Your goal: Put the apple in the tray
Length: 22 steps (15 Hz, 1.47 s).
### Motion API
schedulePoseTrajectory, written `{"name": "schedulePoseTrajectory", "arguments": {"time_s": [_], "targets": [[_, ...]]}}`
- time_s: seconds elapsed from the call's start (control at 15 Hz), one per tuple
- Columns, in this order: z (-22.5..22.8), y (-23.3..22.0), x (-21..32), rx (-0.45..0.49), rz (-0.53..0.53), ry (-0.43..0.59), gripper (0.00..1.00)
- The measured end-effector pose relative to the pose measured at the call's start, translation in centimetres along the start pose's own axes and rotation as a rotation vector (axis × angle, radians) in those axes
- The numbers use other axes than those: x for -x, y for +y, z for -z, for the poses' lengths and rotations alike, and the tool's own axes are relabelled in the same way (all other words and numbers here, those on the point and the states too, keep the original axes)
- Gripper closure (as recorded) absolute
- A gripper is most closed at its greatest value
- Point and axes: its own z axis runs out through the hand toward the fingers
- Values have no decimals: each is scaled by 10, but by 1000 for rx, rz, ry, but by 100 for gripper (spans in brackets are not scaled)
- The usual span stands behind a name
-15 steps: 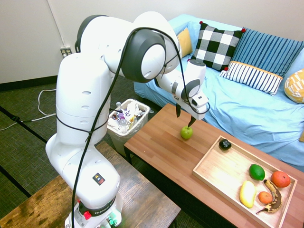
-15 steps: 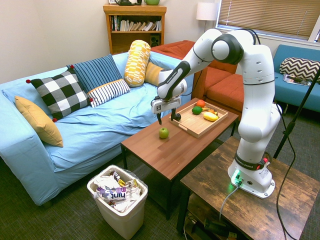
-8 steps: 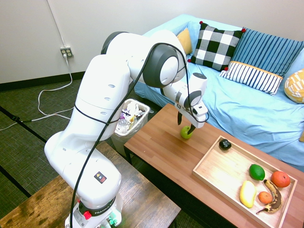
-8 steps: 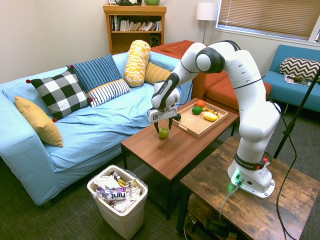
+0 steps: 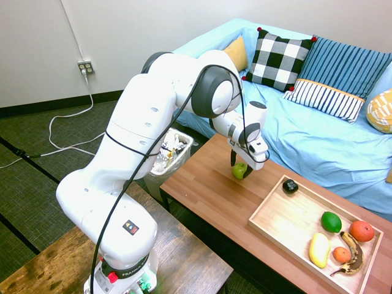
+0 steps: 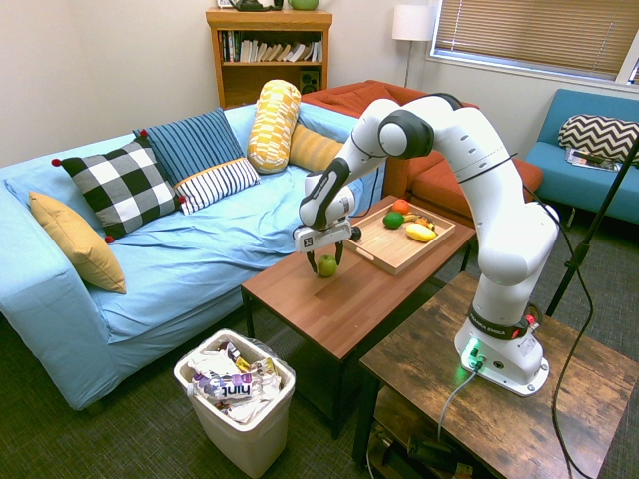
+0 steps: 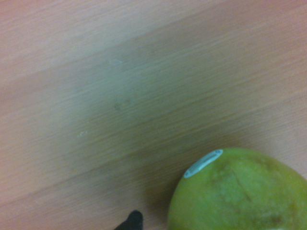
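my black two-finger gripper (image 5: 241, 167) stood open around the round green apple (image 5: 239, 171), on the brown wooden table (image 5: 211, 190) at the first exterior view's centre. reaching it looked done; gripping, lifting and setting it in the pale rectangular wooden tray (image 5: 274, 236), lower right, remained. "hint" showed on a bottle (image 6: 228, 386), lower left in the second exterior view.

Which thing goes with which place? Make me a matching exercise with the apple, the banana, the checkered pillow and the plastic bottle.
Things:
1. Apple
2. Banana
3. Checkered pillow
4. Plastic bottle

Places:
A. On the blue-covered sofa
B. Between the gripper's open jaws, outside the tray
C. In the trash bin
D. Inside the tray, beside the small orange fruit

Pairs: 1-B, 2-D, 3-A, 4-C
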Motion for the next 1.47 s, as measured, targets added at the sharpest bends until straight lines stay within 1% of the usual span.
{"name": "schedulePoseTrajectory", "arguments": {"time_s": [0.4,0.53,0.67,0.8,1.0,1.27,1.47], "targets": [[-1,2,-4,-7,-20,-16,100],[20,5,-14,-33,-25,2,100],[53,18,-27,-66,-32,19,100],[82,41,-43,-89,-55,30,100],[109,89,-83,-111,-93,44,100],[109,148,-145,-119,-183,41,100],[94,180,-181,-114,-247,35,100]]}}
